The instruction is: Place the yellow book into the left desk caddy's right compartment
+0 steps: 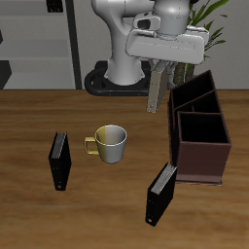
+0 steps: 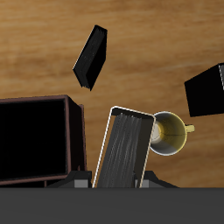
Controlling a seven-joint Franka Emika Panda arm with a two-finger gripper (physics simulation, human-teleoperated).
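Tan and thin, the book [image 1: 156, 89] hung clamped in our gripper [image 1: 159, 70] above the table [image 1: 29, 126], beside the caddy [image 1: 199, 131], toward the back edge, clear of the mug [image 1: 110, 144].

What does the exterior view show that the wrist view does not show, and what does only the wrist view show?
Only the exterior view shows the robot arm, the plant behind it, and all the compartments of the desk caddy. Only the wrist view shows the mottled cover of the yellow book close up. Both show the book held in the gripper, the caddy, the mug and two black books.
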